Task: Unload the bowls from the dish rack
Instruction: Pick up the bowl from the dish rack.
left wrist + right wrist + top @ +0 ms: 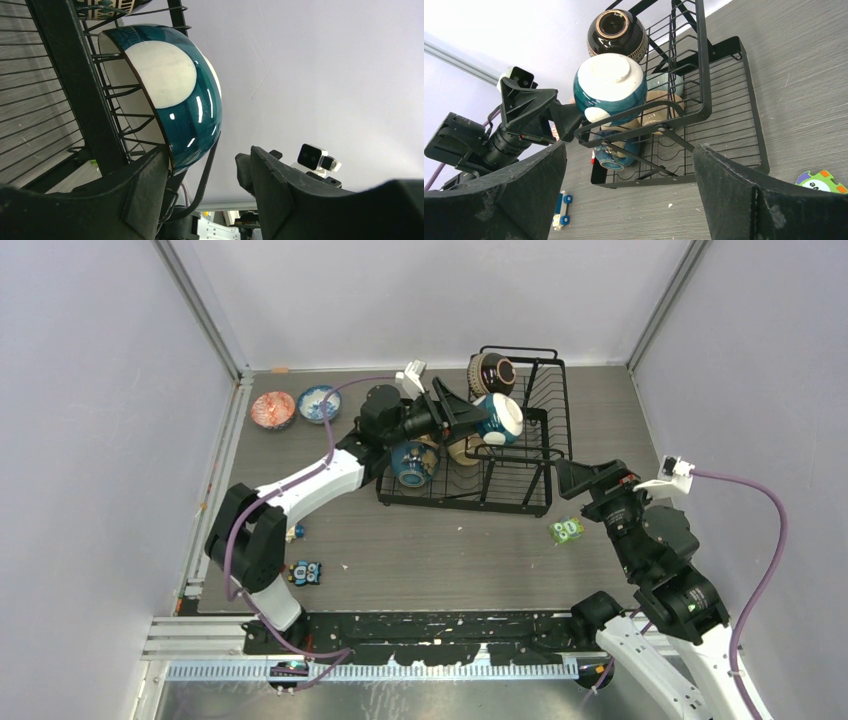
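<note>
The black wire dish rack stands at the back centre. It holds a teal-and-white bowl, a brown bowl, a tan bowl and a dark blue bowl. My left gripper is open at the teal bowl, whose lower rim sits by the left finger. A rack wire crosses the gap. My right gripper is open and empty, just right of the rack. A red patterned bowl and a blue-and-white bowl sit on the table.
A green toy block lies near my right gripper and shows in the right wrist view. A blue toy car lies at the front left, with a small toy beside the left arm. Walls close in on three sides.
</note>
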Action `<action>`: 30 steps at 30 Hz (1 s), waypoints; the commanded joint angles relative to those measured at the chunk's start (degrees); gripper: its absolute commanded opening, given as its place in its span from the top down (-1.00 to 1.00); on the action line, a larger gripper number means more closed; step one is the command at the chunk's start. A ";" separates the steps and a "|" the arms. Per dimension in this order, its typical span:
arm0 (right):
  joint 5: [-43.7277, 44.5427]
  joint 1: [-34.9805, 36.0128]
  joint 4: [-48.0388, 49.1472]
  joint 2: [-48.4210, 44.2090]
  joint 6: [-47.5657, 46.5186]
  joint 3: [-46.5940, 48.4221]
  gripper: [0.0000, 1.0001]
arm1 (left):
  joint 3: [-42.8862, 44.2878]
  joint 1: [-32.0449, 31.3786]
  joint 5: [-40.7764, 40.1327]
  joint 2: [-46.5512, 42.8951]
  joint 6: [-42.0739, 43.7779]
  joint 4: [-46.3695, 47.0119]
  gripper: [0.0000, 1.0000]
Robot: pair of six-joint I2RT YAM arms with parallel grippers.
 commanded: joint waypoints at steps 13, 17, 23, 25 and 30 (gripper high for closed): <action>0.82 -0.20 2.21 0.13 -1.75 -0.46 -0.98 | 1.79 0.18 1.83 3.70 -3.85 9.27 -0.02; 1.05 -0.16 2.16 0.13 -1.92 -0.59 -0.98 | 1.75 0.16 1.89 4.20 -4.39 10.17 0.07; 1.36 -0.15 2.07 0.09 -2.44 -0.71 -0.98 | 2.00 0.15 1.97 4.89 -5.32 11.50 0.16; 1.43 -0.13 2.07 -0.04 -2.63 -0.70 -0.98 | 2.15 0.12 2.06 5.24 -5.87 12.22 0.22; 1.65 -0.21 1.90 -0.18 -2.90 -0.67 -0.99 | 2.80 0.13 2.32 5.98 -6.99 13.92 0.36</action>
